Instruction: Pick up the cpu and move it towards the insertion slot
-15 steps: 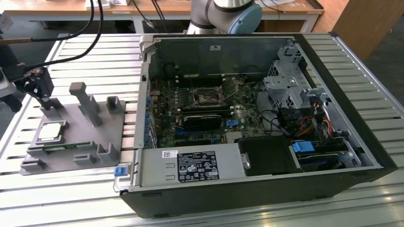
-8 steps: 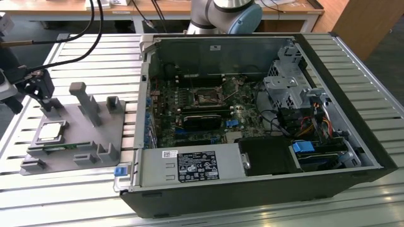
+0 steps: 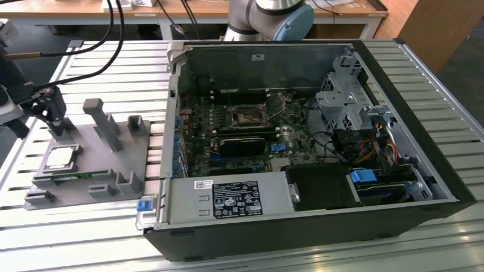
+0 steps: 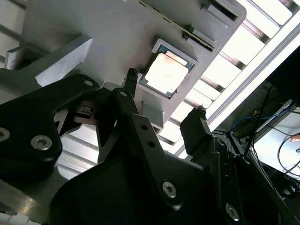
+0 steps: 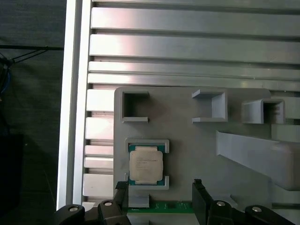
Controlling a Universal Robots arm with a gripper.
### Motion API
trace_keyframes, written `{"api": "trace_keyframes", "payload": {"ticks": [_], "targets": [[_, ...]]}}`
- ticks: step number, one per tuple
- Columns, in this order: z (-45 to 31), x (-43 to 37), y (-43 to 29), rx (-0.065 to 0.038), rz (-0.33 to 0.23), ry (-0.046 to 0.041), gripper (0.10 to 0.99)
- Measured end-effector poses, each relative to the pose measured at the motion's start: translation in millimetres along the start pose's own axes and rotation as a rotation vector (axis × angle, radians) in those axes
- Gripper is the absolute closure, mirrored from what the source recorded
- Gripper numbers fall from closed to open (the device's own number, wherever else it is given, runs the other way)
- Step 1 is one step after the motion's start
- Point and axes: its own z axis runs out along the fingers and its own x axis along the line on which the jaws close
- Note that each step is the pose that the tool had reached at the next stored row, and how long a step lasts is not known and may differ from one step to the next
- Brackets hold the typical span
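The cpu [image 3: 62, 157] is a flat square chip with a silver top, lying in a shallow pocket of a grey fixture [image 3: 113, 161] on the exterior view's left. Both wrist views show the cpu [image 4: 168, 71] [image 5: 146, 165] resting in that pocket, untouched. My gripper [image 3: 53, 126] hangs above the fixture, just behind the cpu, open with nothing held. The black fingertips [image 4: 132, 74] [image 5: 198, 183] stand apart on either side of the gripper [image 4: 166, 93] [image 5: 160, 185]. The insertion slot [image 3: 248, 116] is a square black socket on the motherboard inside the open computer case.
The open case [image 3: 302, 226] lies on a slatted aluminium table [image 3: 90, 68], its walls rising around the motherboard. The fixture carries upright posts [image 3: 102, 122] and a green circuit strip [image 5: 173, 205]. Cables [image 3: 113, 34] hang at the far left.
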Motion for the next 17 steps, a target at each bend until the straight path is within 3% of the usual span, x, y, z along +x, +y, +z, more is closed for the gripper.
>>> {"api": "trace_keyframes", "payload": {"ticks": [17], "targets": [[12.9, 0.8, -1.4, 0.0, 0.0, 0.0, 0.439]]}}
